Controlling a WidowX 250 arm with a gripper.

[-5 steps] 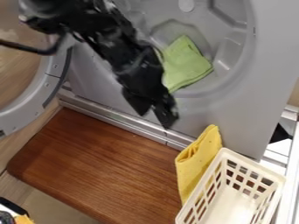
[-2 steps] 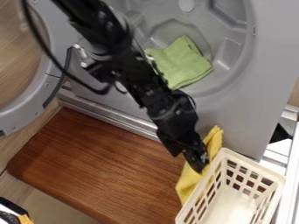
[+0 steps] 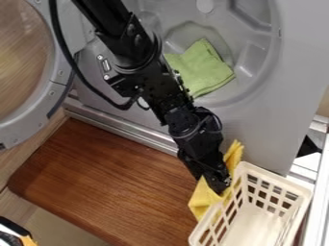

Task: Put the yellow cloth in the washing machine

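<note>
Cloth, yellow, outside the washing machine, low in the camera view, between the wooden board and the machine's front, close against the left side of the cream plastic basket. Right at it, the gripper, pointing down and towards the lower right, across the middle of the yellow fabric. One part of the cloth past the gripper on the upper right, narrow and upright against the grey front; the other, broader and folded, below the gripper and to its left, down beside the basket. Between these two parts, fabric hidden behind the black gripper. Impossible to tell how far open the gripper, or whether with any hold on the cloth. Just beside the gripper's tip, the basket's upper left corner; contact there, unclear.

Above, the arm, slanting down from the top edge of the view across the machine's opening, with a black cable looping along its left side. Inside the drum, behind the arm and well apart from the yellow cloth, a folded green cloth. Over at the left edge of the view, the round door, swung open.
</note>
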